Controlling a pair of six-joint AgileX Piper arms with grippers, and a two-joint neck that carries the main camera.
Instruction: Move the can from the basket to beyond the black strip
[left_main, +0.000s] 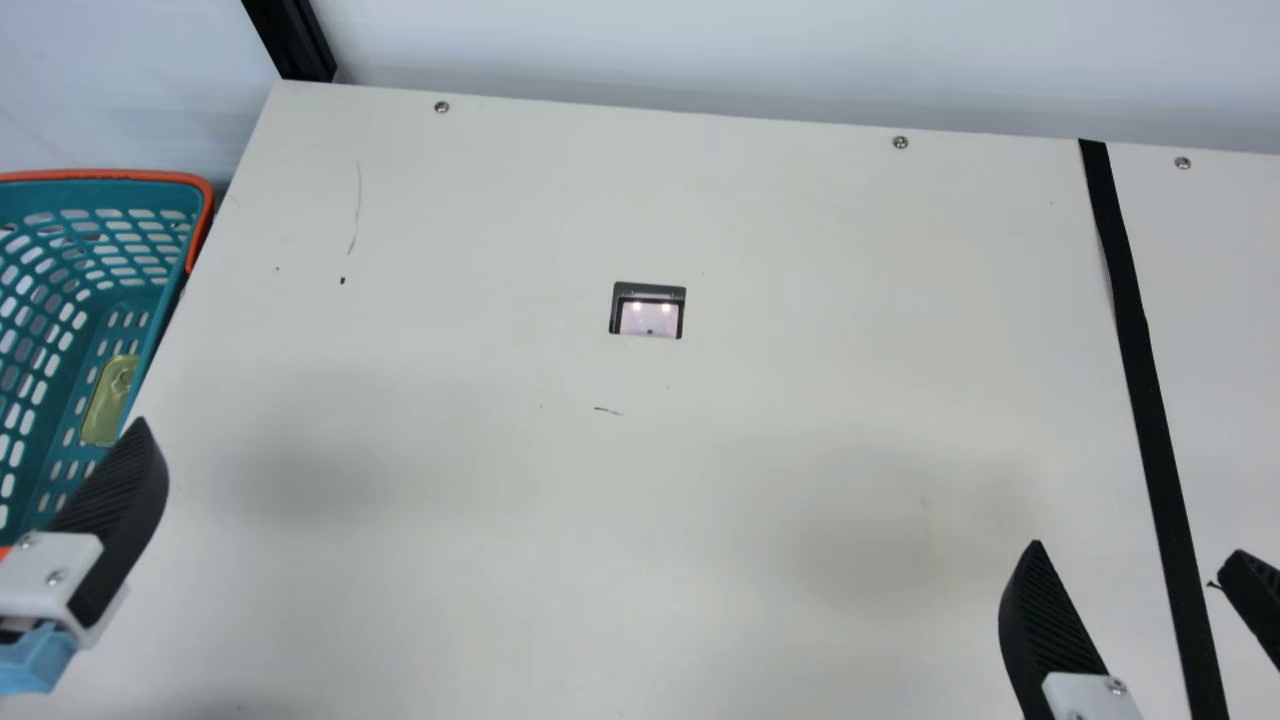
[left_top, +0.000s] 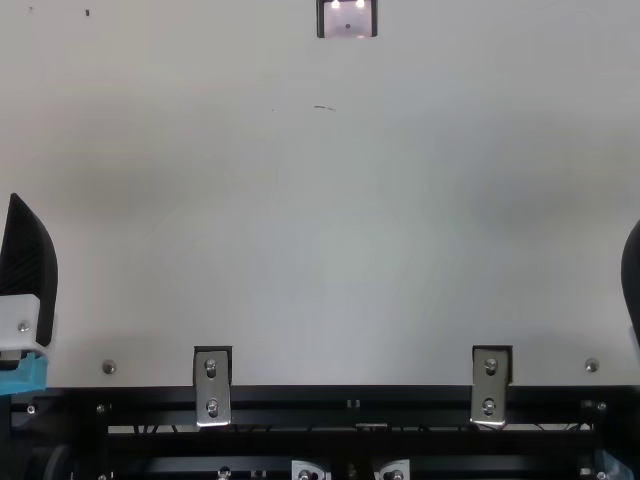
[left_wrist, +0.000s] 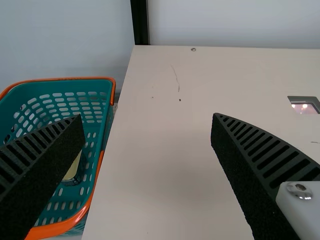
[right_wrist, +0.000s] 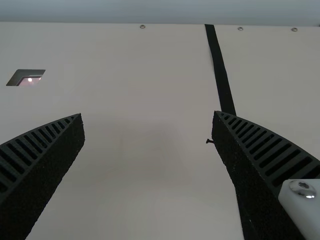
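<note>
Task progress: at the start, by the look of it; no part of the transfer done.
Can (left_main: 110, 400): lies on the floor of the basket, pale yellow face up, close to the basket wall nearest the counter.
Basket (left_main: 100, 174): stands just beside the left edge of the counter (left_main: 700, 500), teal with slotted walls and an orange rim; holds the can.
Black strip (left_main: 1137, 350): runs from the far edge of the counter towards the near edge, well to the right, far across from the basket.
Left gripper (left_wrist: 147, 116): hangs near the counter's left edge, beside the basket; jaws released, wide apart, grasping nothing.
Right gripper (right_wrist: 147, 114): hangs over the right part of the counter, close to the black strip; jaws also released and well apart, grasping nothing.
Left to do: reach into the basket, grasp the can, lift clear of the rim, carry across the counter, set down past the black strip; perhaps hand over to the right gripper midway.
Likely snag: low, flat can close to the wall; may catch the jaws on the basket or slip on closing.
</note>
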